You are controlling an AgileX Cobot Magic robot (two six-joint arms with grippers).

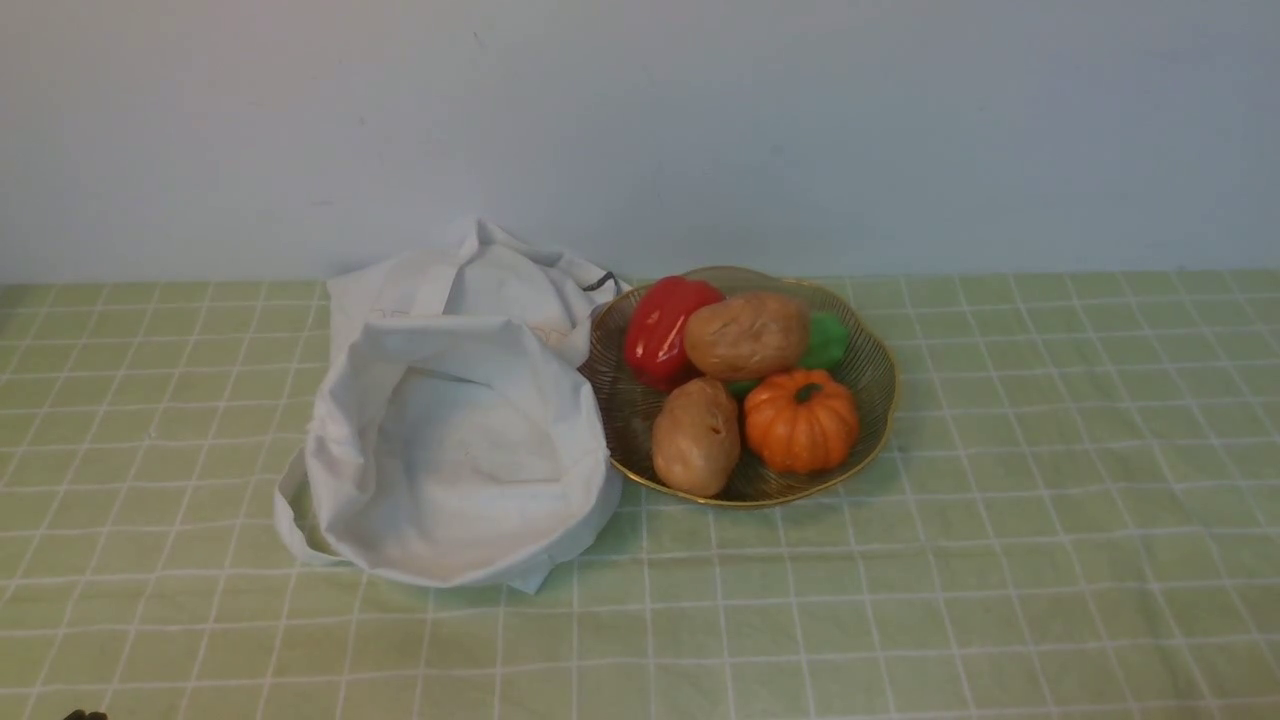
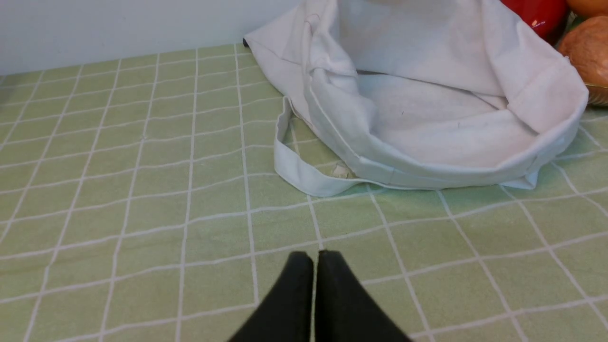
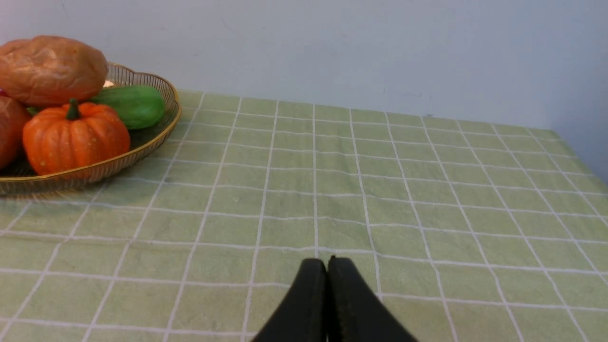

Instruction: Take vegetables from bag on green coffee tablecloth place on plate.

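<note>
Pale tablecloth (image 1: 1050,450) holds a bag (image 1: 470,470) (faint lettering, perhaps).

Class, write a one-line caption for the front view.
Beside a slouching white bag, a gold-rimmed dish holds two potatoes, a pumpkin and red and green vegetables.

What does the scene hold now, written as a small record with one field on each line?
bag: large soft white cloth sack, mouth open, no vegetable visible inside
plate: round amber-brown ribbed dish with gold rim, right of the sack
on plate: shiny red pepper; oval orange-brown potato, lying on top; dimpled tan potato; ribbed orange pumpkin; smooth green vegetable, partly hidden
cloth: pale green with white grid
left gripper: shut, empty
right gripper: shut, empty
</note>
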